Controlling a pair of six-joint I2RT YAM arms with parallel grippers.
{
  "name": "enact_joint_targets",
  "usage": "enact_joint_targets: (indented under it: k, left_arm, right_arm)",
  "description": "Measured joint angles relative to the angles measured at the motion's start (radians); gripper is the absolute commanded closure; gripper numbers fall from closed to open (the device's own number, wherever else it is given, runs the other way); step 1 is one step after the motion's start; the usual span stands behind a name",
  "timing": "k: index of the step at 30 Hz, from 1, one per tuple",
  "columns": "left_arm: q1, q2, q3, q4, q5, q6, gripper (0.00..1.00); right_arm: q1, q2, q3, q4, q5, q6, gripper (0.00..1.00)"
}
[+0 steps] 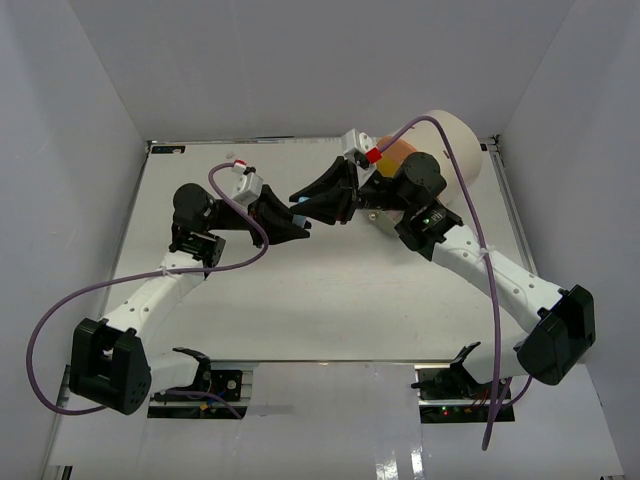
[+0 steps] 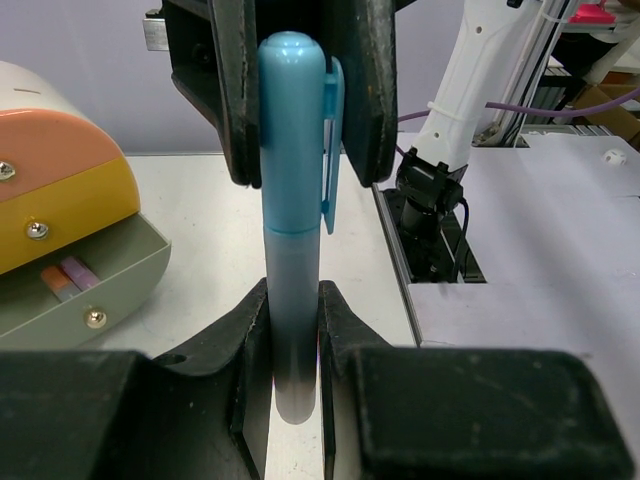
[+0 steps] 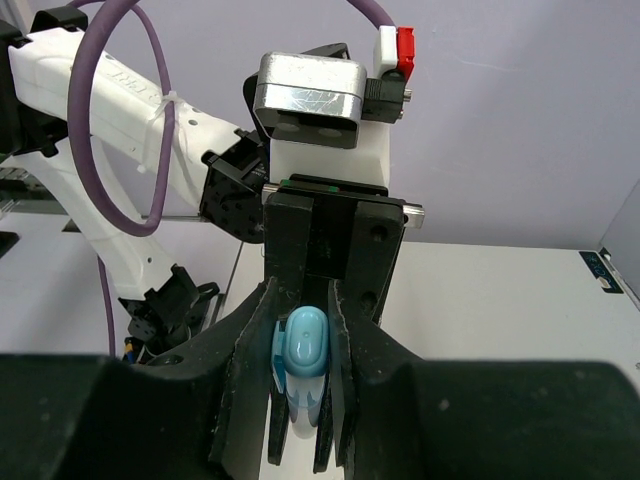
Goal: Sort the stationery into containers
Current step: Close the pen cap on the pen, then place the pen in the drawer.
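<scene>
Blue pen (image 2: 292, 180) gripped by both end effectors (image 2: 293, 325) (image 3: 300, 375)

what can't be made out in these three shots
- left wrist view: writing tip of the light blue capped plastic pen, inside its cap
- top view: that pen, nearly hidden between the left pincer and right pincer
- left wrist view: orange and purple pieces in the open grey-olive drawer, mostly under the yellow drawer
- top view: big cream cylinder's drawer face, mostly blocked by the right arm
</scene>
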Motion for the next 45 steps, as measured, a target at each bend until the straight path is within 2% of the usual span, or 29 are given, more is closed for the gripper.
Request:
enact_joint_targets:
  k: [21,27,33,39,45]
  left_arm:
    - [0.008,0.008,0.01,0.007,0.001,-0.012,1.0]
    - [0.007,0.006,-0.012,0.014,-0.013,-0.008,0.92]
    - [0.007,0.006,-0.096,0.075,-0.035,-0.053,0.81]
    - [0.006,0.006,-0.119,0.084,-0.049,-0.089,0.6]
    - [-0.007,-0.019,-0.126,0.043,-0.107,-0.085,0.41]
  right_arm:
    - [0.0,0.018,0.016,-0.016,0.002,-0.021,0.92]
    - [0.0,0.01,0.002,0.0,0.007,-0.019,0.92]
    - [0.0,0.019,-0.023,-0.011,0.005,-0.006,0.92]
    - [0.0,0.021,-0.039,-0.001,0.013,0.014,0.92]
    - [-0.008,0.04,-0.077,-0.071,0.014,0.002,0.92]
